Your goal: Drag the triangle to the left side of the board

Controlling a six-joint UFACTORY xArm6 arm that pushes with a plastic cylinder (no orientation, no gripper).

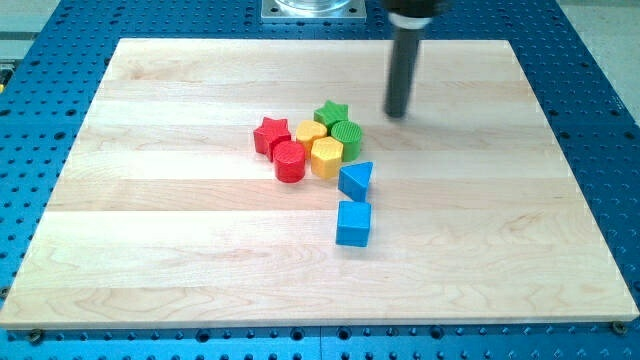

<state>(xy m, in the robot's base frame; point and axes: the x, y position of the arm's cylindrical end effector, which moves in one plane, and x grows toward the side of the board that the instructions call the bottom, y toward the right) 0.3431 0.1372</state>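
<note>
The blue triangle (356, 180) lies near the board's middle, just right of the yellow hexagon (327, 156). A blue cube (353, 223) sits just below the triangle. My tip (397, 113) moves low over the board above and to the right of the triangle, close to the right of the green star (331, 112) and the green cylinder (346, 136), touching no block.
A tight cluster holds a red star (271, 134), a red cylinder (290, 160) and a second yellow block (310, 132). The wooden board (150, 250) lies on a blue perforated table. A metal base (312, 9) stands at the view's top.
</note>
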